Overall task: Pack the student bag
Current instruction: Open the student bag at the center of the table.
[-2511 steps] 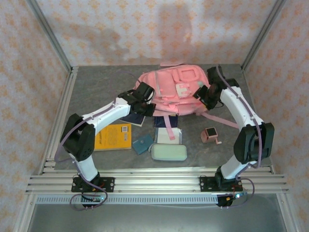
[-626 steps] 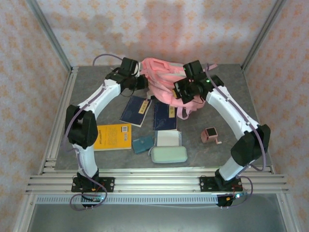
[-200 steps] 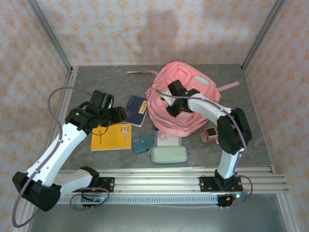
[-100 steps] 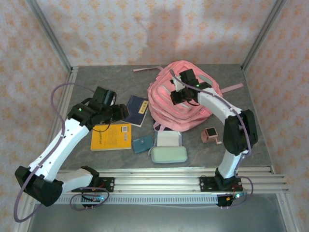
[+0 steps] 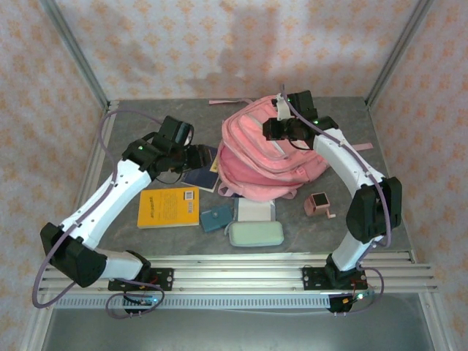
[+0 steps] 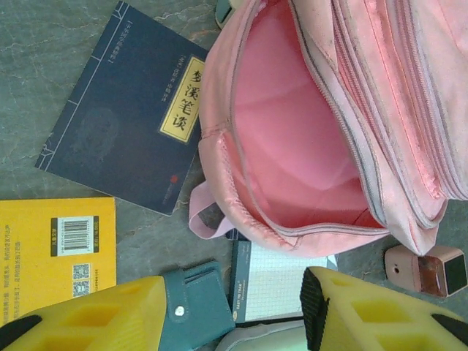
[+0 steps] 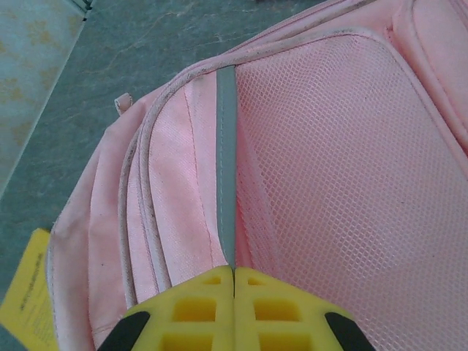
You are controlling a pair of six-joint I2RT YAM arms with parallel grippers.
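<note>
The pink student bag (image 5: 270, 150) lies in the middle of the table with its mouth gaping toward the left. Its pink lining (image 6: 292, 139) is bare in the left wrist view. My right gripper (image 5: 281, 124) is over the bag, short of its far edge. There it is shut (image 7: 234, 274) on the student bag (image 7: 329, 168), pinching a grey strip (image 7: 227, 161) beside a mesh pocket. My left gripper (image 5: 196, 156) hovers just left of the mouth, open (image 6: 234, 292), with nothing between its yellow fingers (image 6: 351, 311).
A dark blue book (image 5: 201, 175) lies under the left gripper. A yellow book (image 5: 170, 206), a teal wallet (image 5: 214, 219), a grid notebook (image 5: 254, 210) and a mint pencil case (image 5: 256, 232) lie in front of the bag. A pink sharpener (image 5: 319, 204) stands at its right.
The right gripper has pulled the bag up and toward the back, and the mouth now faces left. The left arm has swung in toward the bag's mouth.
</note>
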